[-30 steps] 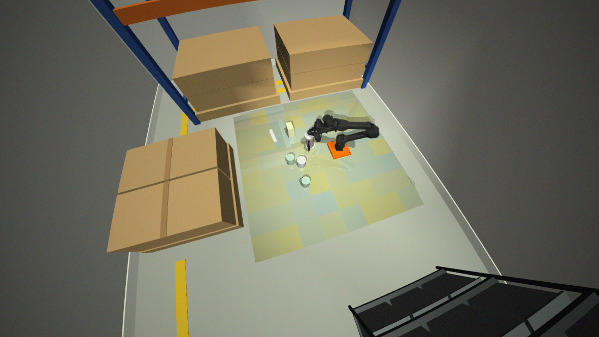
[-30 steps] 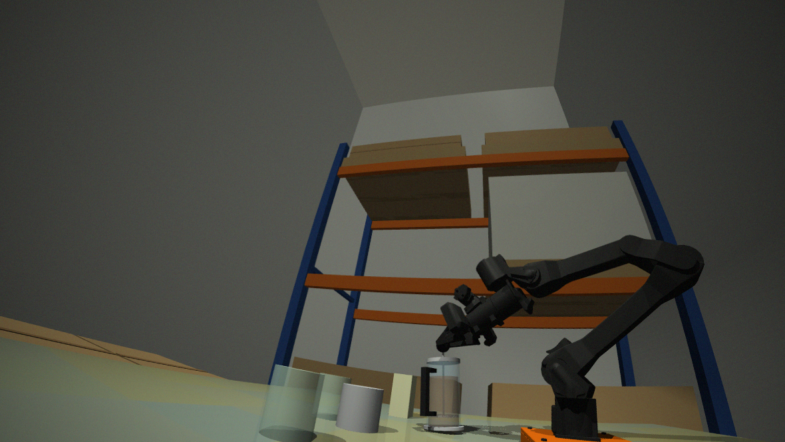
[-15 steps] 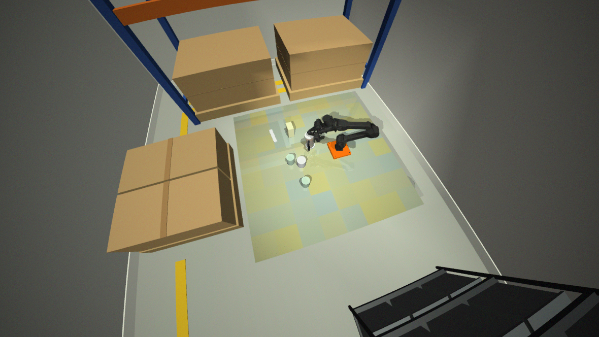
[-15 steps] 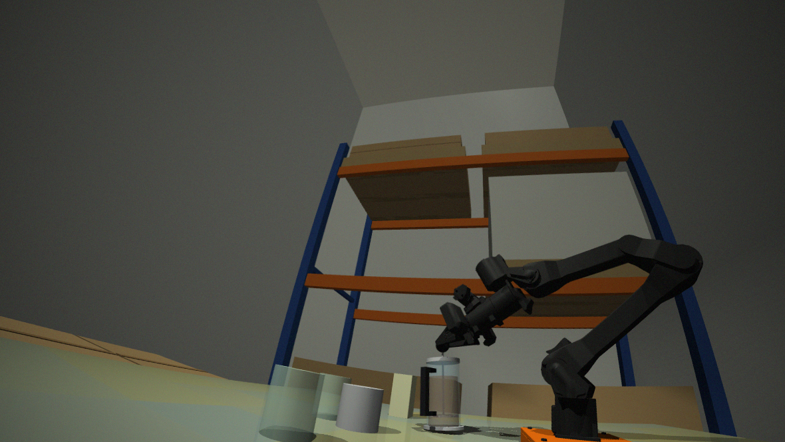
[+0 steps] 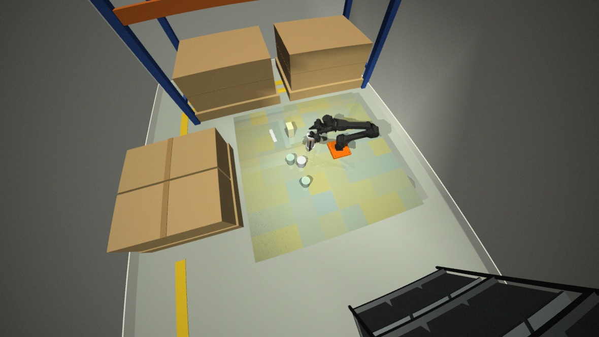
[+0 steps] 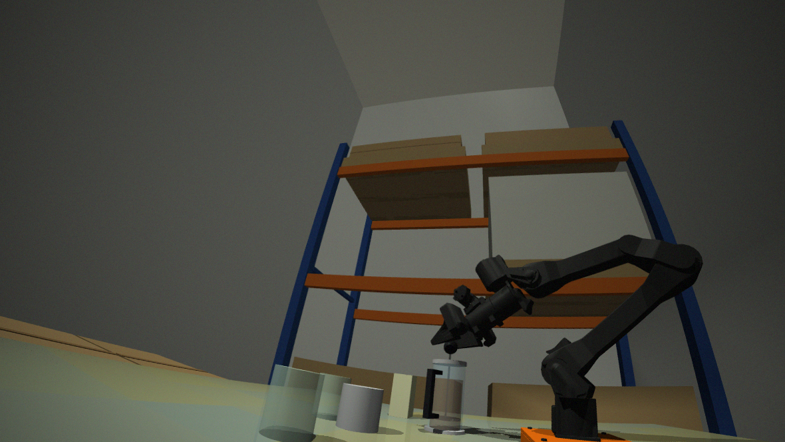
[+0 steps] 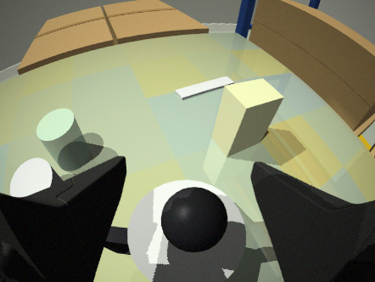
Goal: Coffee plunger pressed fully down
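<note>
Gripper [image 7: 192, 219] spread wide, nothing held. Black plunger knob [image 7: 194, 225] centred in the gap in the wrist view, open space on both sides, touching neither dark finger [image 7: 68, 219]. White round lid of the coffee press [image 7: 148, 236] directly under the knob, ringed around it.

From the exterior view: gripper [image 6: 460, 339] tilted down toward the left, tips just above the press [image 6: 447, 393]. Knob [image 6: 450, 347] a little above the lid on a short stretch of rod, at the level of the fingertips. Press upright on the patchwork mat [image 6: 110, 395], glass body clear, black handle [image 6: 430, 393] on its left side, brownish fill in the lower part.

From the top view: press [image 5: 310, 142] just left of the orange arm base [image 5: 339, 149], arm [image 5: 356, 127] folded back over it and reaching in from the right.

Nearby on the mat: cream block [image 7: 246, 115] standing behind the press, flat white strip [image 7: 204, 88] beyond that, pale green cylinder [image 7: 58, 137] and white cylinder [image 7: 30, 176] off to the left in the wrist view, all apart from the press. Another pale green cylinder [image 5: 305, 181] further forward in the top view. Cardboard boxes [image 5: 171, 188] and blue shelving rack [image 6: 323, 247] around the edges
</note>
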`<state>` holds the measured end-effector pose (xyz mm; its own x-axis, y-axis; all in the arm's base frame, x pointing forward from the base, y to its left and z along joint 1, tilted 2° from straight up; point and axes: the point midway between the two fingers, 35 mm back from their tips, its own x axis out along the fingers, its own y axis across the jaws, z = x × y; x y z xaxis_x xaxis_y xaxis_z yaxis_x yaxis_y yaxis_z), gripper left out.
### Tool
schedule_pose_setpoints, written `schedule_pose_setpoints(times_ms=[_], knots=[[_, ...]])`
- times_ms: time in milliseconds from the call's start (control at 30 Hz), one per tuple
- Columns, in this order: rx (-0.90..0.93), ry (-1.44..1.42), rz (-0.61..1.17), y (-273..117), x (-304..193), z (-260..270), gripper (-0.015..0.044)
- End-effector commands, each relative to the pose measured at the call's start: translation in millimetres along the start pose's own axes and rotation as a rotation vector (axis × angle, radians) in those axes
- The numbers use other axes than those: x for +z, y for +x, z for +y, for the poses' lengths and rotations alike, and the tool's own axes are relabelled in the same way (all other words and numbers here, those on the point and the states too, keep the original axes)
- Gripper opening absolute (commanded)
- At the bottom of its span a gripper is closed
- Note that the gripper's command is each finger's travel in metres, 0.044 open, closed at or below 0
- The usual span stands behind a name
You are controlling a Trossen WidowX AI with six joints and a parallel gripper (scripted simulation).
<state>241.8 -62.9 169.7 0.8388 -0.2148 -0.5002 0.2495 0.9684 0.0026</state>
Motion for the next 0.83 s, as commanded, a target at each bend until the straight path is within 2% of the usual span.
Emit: schedule_pose_setpoints(times_ms=[0,200,467,800], knots=[[0.0,0.0,0.001,0.1,-0.3,0.0,0.044],[0.0,0.001,0.003,-5.9,8.3,-0.4,0.044],[-0.001,0.007,0.017,-54.3,58.9,-2.2,0.044],[-0.001,0.007,0.018,-54.6,58.2,-2.2,0.044]])
